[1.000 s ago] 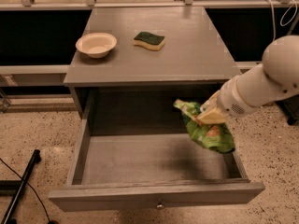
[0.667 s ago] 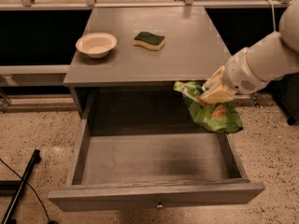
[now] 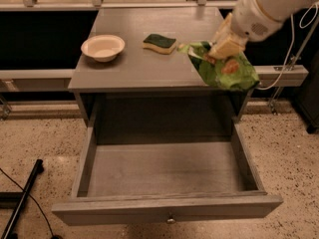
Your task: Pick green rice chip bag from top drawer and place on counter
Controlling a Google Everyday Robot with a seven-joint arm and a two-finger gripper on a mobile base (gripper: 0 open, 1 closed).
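Camera view looks down on the desk from its front side. The arm (image 3: 269, 4) is cut off by the top right corner of the picture, so only its white end section shows. The gripper (image 3: 220, 50) hangs over the right edge of the counter (image 3: 144, 68), its beige fingers clenched on the upper part of the green rice chip bag (image 3: 234, 74). The bag's top is partly hidden by those fingers. The bag hangs tilted, in the air, its lower half above the counter near the desk's front right corner; whether it brushes the counter edge is hard to make out.

There is one bag, one cream bowl (image 3: 103, 47) near the left edge, and one green-and-yellow sponge (image 3: 159, 42) near the middle of the back half. The one drawer is pulled well out, and its bare grey floor shows, with one small knob (image 3: 171, 219) on the front panel.

The counter is matte grey wood. Below lies a speckled stone floor (image 3: 30, 133); a black pole (image 3: 22, 198) crosses the lower left corner, a white cable (image 3: 299, 44) hangs at the right.
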